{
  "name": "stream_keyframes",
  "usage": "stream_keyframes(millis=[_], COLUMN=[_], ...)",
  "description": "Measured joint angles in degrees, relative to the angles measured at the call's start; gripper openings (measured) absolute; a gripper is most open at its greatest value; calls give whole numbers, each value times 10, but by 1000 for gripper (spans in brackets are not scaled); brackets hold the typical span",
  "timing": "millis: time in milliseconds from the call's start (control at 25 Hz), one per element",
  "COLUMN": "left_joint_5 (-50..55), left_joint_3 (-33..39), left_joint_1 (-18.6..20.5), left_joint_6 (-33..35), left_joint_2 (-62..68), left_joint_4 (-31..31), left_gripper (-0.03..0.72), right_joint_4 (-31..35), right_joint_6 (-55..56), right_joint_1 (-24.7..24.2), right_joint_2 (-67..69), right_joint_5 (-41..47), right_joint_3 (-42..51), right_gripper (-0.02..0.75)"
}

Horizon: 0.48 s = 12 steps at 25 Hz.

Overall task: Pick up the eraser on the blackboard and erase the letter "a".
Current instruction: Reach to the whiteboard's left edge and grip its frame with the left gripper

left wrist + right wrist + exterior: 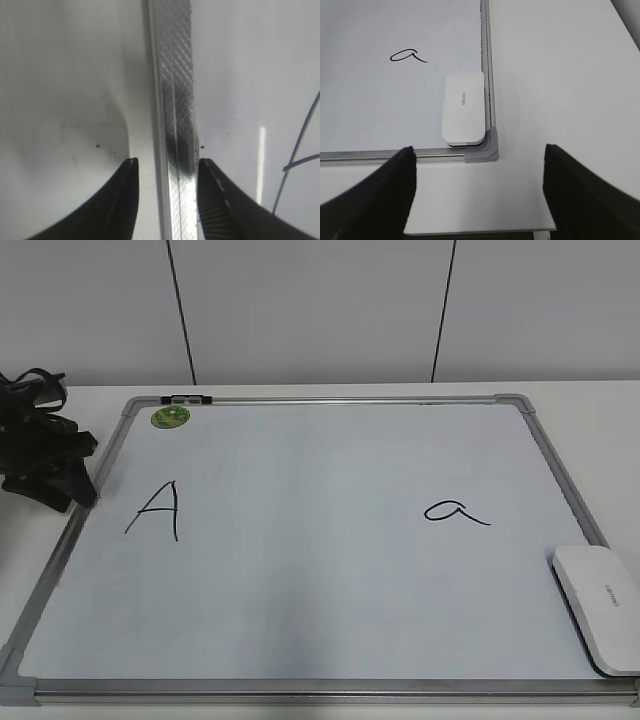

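Observation:
The blackboard (300, 600) lies flat on the table, a white board with a silver frame. The letter "a" (455, 511) is written on its right half and also shows in the right wrist view (407, 55). The eraser (600, 605), a white rounded block, lies on the board's near right corner, seen in the right wrist view (464, 107). My right gripper (479, 150) is open and empty, above the table just in front of that corner. My left gripper (165, 167) is partly open, its jaws astride the board's left frame (177, 75), at the left of the exterior view (80, 470).
A capital "A" (157, 510) is written on the board's left half. A round green sticker (171, 418) and a small clip (186, 399) sit at the far left corner. White table (560, 75) surrounds the board; its front edge is near the right gripper.

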Motion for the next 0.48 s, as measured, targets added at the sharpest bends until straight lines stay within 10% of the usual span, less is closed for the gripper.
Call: stream_keyframes(millis=[480], left_joint_5=[6], left_joint_3=[-1], left_joint_1=[0], left_joint_6=[0], left_joint_2=[11], left_joint_4=[-8], left_gripper=[185], right_joint_4=[0], right_joint_6=[0], right_joint_1=[0], right_joint_2=[0], right_joint_5=[0], right_joint_3=[0], right_gripper=[587])
